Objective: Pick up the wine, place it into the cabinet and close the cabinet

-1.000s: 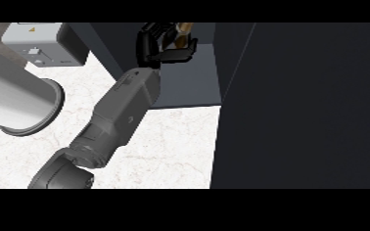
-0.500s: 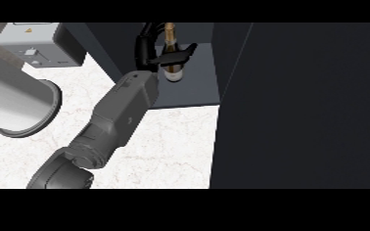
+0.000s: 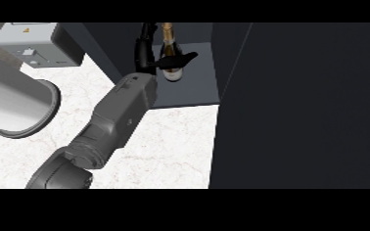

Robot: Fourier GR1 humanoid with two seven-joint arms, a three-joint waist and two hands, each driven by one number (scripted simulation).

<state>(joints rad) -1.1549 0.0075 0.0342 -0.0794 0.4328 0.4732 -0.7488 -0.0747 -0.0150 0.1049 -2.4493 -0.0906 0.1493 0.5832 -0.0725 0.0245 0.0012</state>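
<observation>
The wine bottle (image 3: 172, 71), dark with a gold-foiled neck, stands on the floor of the open cabinet (image 3: 189, 94) at the top centre. My left hand (image 3: 147, 54) is just left of it, at the end of the forearm that rises from the lower left. Its fingers run straight up along the bottle's left side. The thumb (image 3: 180, 58) reaches right across the front of the bottle. Nothing curls round the bottle. The cabinet door (image 3: 296, 107) stands swung open, a broad dark panel filling the right side. My right hand does not show.
White marble counter (image 3: 173, 142) lies in front of the cabinet. A large light-grey round vessel (image 3: 25, 103) sits at the left edge. A grey box-shaped appliance (image 3: 33, 44) stands at the top left. The cabinet's left wall (image 3: 108, 49) is close to my forearm.
The left hand's fingers have uncurled from the bottle and straightened. The bottle, mostly hidden in the hand a second ago, now shows standing on the cabinet floor.
</observation>
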